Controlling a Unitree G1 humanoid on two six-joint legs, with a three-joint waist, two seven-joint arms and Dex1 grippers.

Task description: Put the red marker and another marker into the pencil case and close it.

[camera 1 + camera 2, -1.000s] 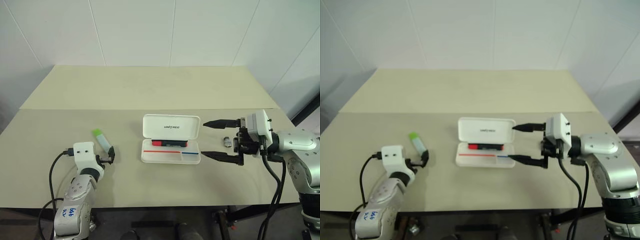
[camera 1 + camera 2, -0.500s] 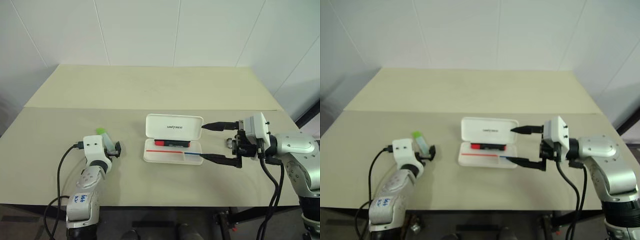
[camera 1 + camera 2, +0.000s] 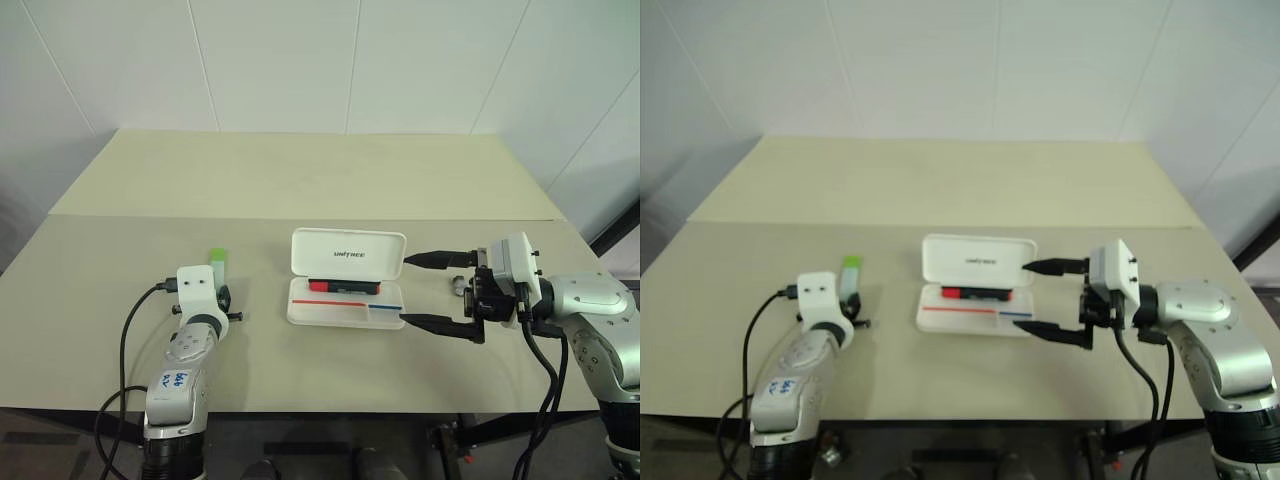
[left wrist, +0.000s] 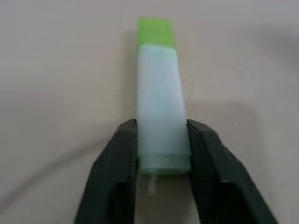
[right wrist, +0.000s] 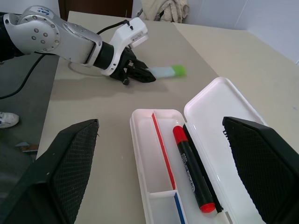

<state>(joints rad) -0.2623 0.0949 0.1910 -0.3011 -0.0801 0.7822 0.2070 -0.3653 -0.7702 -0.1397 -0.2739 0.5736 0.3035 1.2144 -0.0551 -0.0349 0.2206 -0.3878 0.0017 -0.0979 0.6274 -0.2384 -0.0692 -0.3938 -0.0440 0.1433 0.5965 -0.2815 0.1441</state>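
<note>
Left gripper black fingers clamped on the pale translucent, green-capped marker lying on the matte beige bench, right gripper spread wide beside the open glossy white rounded pencil case, red marker lying inside

Beige table — white panelled walls

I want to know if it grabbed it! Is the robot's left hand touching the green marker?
Touching. In the left wrist view, both black fingers of the left end effector press against the sides of the green-capped marker, with no gap visible.
</note>
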